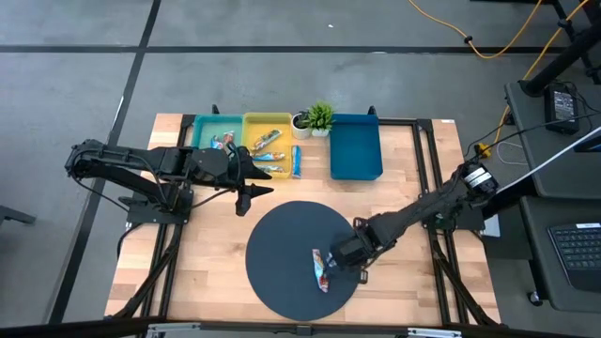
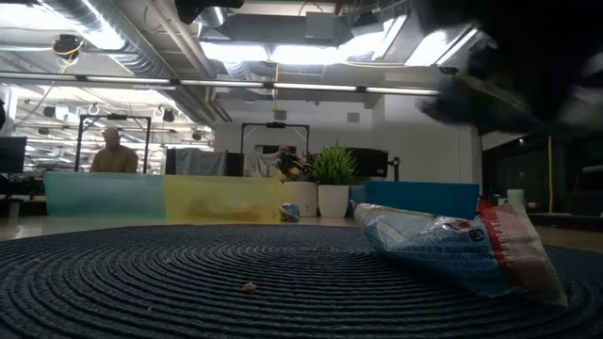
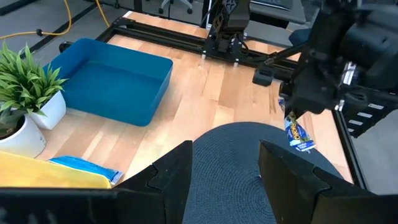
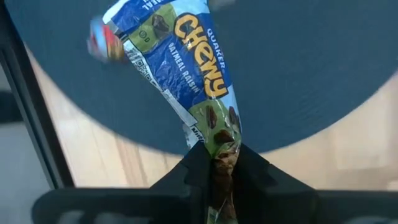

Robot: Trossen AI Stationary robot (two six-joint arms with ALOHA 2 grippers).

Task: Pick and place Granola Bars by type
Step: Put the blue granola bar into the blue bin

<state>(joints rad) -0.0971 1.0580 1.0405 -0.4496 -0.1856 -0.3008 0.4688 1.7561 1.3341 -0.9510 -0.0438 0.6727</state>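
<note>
A granola bar in a blue wrapper with green-brown parts is over the near right part of the round dark mat (image 1: 282,235). My right gripper (image 1: 332,263) is shut on it. The bar also shows in the left wrist view (image 3: 297,130). My left gripper (image 1: 246,195) is open and empty above the wood just past the mat's far left rim; its fingers (image 3: 177,177) stand apart. Other bars lie in the yellow tray (image 1: 266,141) and the teal tray (image 1: 212,131). One blue bar (image 1: 297,161) lies flat on the table. My right gripper pinches the bar's crimped green-brown end (image 4: 222,152) between its two fingers. The fingers slant down from the table's right side, in line with the bar's length. The bar hangs tilted below them over the mat, clear of it.
Teal, yellow and blue (image 1: 355,145) trays stand in a row along the far edge. A small potted plant (image 1: 319,117) stands between the yellow and blue trays. Black frame rails run along the table's sides. A person shows in the room behind (image 2: 113,153).
</note>
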